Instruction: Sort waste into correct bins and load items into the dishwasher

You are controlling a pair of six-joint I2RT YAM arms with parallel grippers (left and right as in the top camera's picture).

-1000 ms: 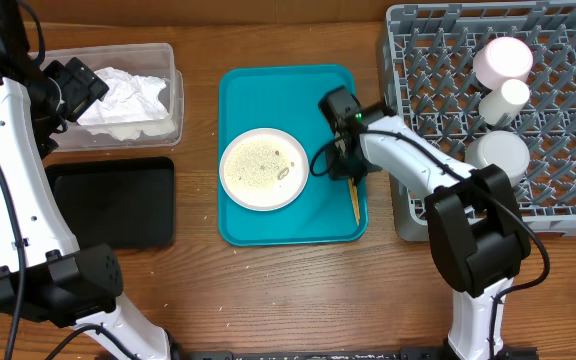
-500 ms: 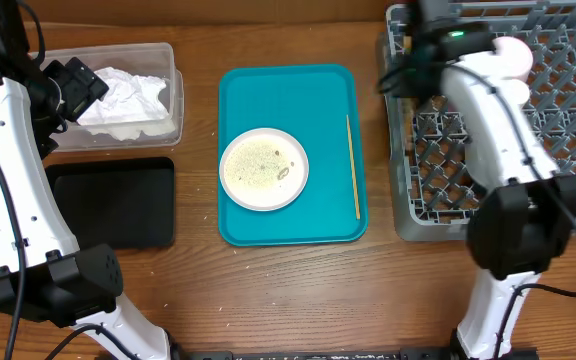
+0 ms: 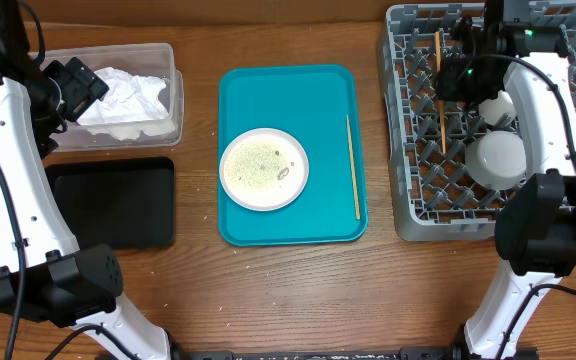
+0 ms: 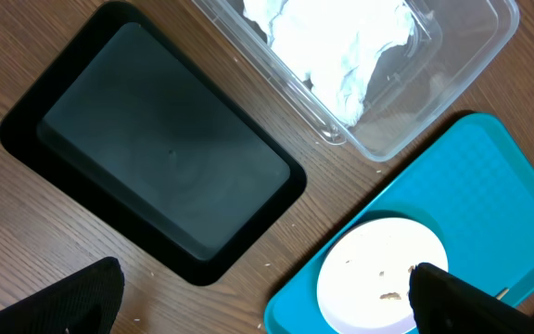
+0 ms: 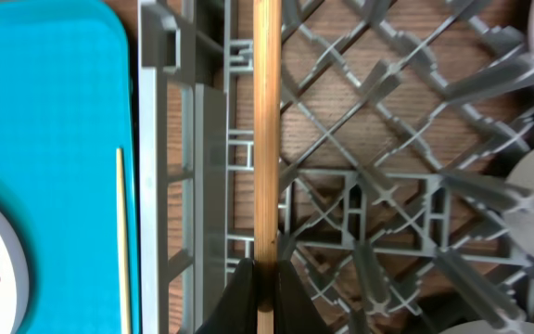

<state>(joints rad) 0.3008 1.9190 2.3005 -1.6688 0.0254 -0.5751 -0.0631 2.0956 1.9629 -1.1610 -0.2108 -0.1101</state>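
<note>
My right gripper (image 3: 446,80) (image 5: 262,288) is shut on a wooden chopstick (image 3: 439,100) (image 5: 265,139) and holds it over the left part of the grey dish rack (image 3: 418,190) (image 5: 387,186). A whitish bowl (image 3: 496,155) and a small white cup (image 3: 498,108) sit in the rack; the pink bowl is hidden by the arm. The round plate (image 3: 263,168) (image 4: 378,288) with food scraps lies on the teal tray (image 3: 288,90). My left gripper (image 3: 73,85) (image 4: 262,306) is open and empty, high above the left side of the table. The napkin (image 3: 128,95) (image 4: 341,46) lies in the clear tub (image 3: 168,60) (image 4: 452,83). No red wrapper shows.
A second chopstick (image 3: 352,165) (image 5: 123,241) lies along the right side of the teal tray. The rack has many upright pegs. Bare wooden table lies in front of the trays.
My right gripper lifted one chopstick off the teal tray and carried it right and back, over the dish rack. The other chopstick stays on the tray. The left arm has not moved.
</note>
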